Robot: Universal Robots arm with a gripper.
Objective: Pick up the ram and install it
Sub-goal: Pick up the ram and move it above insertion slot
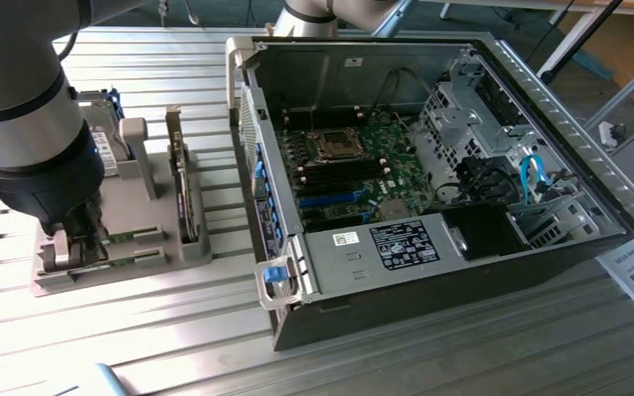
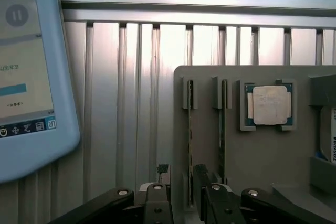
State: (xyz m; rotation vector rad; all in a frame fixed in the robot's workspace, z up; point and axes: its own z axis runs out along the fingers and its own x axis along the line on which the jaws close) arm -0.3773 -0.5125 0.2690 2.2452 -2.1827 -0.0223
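early stage. ram (image 2: 190,129) stands on edge in the slot by the holder's (image 2: 262,156) edge, not lifted. end effector (image 2: 181,182) open, fingers either side of ram, no grip yet. install in pc case (image 1: 428,124) not done; mobo slots look empty.

Ram (image 2: 190,129) near end obsc. by pincer (image 2: 181,170); tablet (image 2: 31,77) cropped.

Slatted table (image 1: 130,338): parts holder (image 1: 113,278), computer case (image 1: 405,318)
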